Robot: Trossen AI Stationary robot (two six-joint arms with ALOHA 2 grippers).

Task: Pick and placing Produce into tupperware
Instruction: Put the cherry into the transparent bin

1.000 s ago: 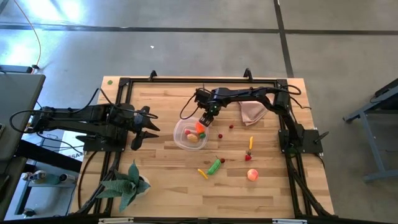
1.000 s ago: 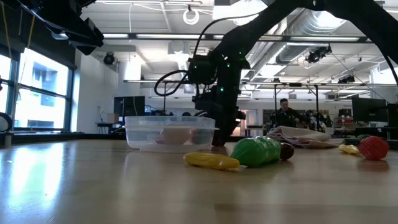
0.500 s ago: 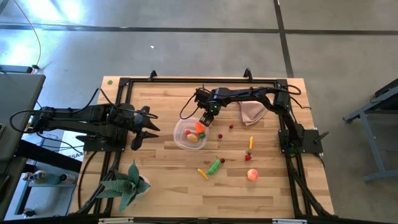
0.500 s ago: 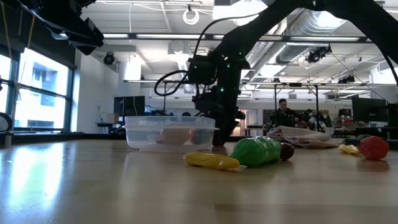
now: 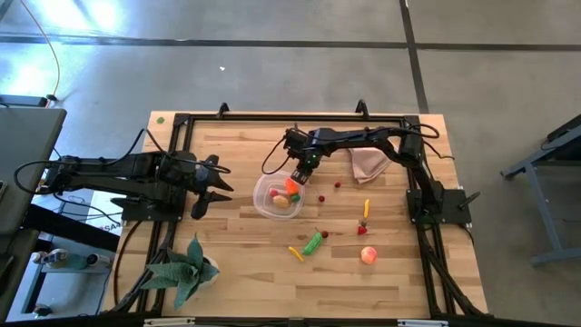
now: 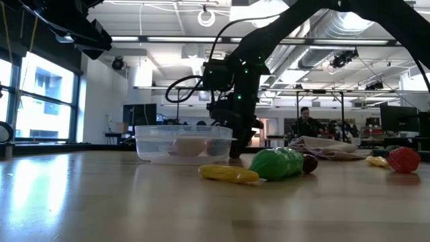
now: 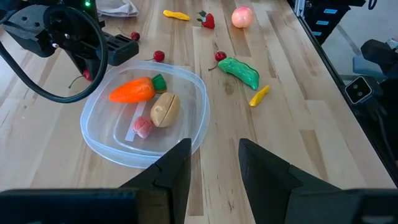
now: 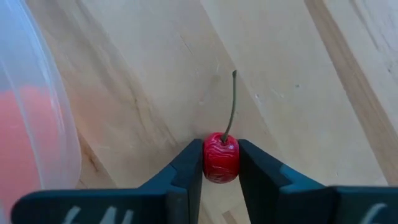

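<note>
Small red cherry with thin stem (image 8: 221, 157) sits on the wooden bench (image 5: 236, 254) just beside the round clear plastic tub (image 5: 278, 196), pinched between the fingers of the right tool (image 8: 221, 167), arm reaching in low from the far right side. Tub holds orange carrot (image 7: 132, 91), tan lump (image 7: 164, 109) and pink piece (image 7: 143, 126). Left tool (image 7: 214, 163) narrowly parted, holding nothing, waits near the tub's left over bare bench.

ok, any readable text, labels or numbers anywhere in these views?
None readable.
Paper under the left arm's base: dark print, too small to read.
Produce, tupperware, pink cloth: no markings visible.
Room behind the table in the low view: no sign legible.
</note>
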